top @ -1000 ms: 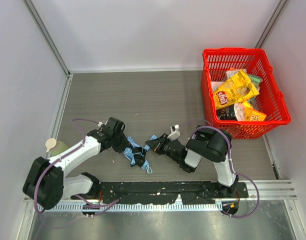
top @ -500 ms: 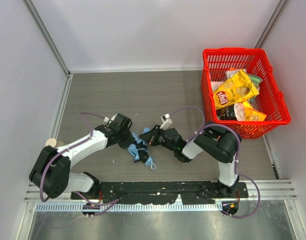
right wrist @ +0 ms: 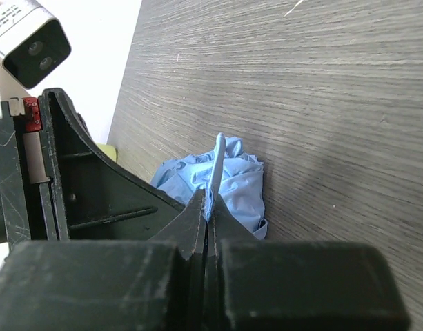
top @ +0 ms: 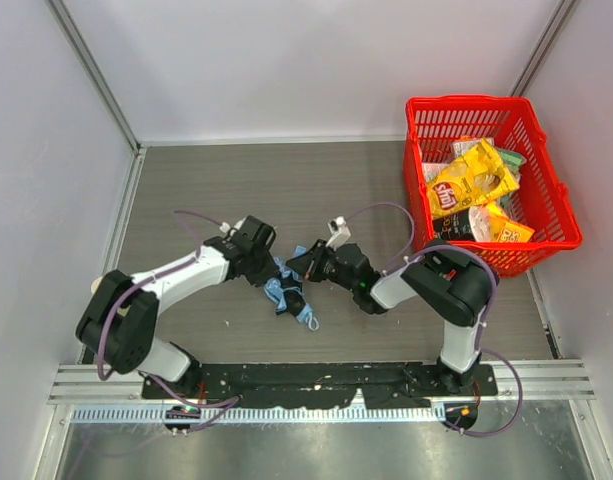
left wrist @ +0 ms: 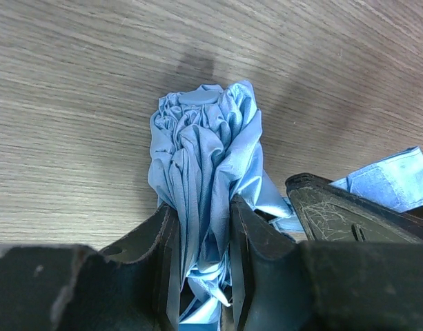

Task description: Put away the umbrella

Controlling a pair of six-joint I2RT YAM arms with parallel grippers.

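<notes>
Umbrella (top: 289, 294): sky-blue, crumpled, near middle of the desk (top: 236, 190) area, between both arms.
Left fingers (top: 270, 270): partly apart, clamped on a thick bunch of its fabric.
Right fingers (right wrist: 205, 214): pinched tight on a thin fabric fold.
Basket (top: 456, 100): red, far right; yellow Lay's bag (top: 468, 182) on top.

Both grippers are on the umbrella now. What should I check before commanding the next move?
1. Left gripper clamped on the umbrella, on its bunched fabric: ok.
2. Right gripper shut on a thin fabric fold: ok.
3. Grip on anything rigid: not ok, only fabric shows between the jaws.
4. Umbrella lifted off the table: cannot tell.
5. Right elbow apart from the red basket: cannot tell.
</notes>
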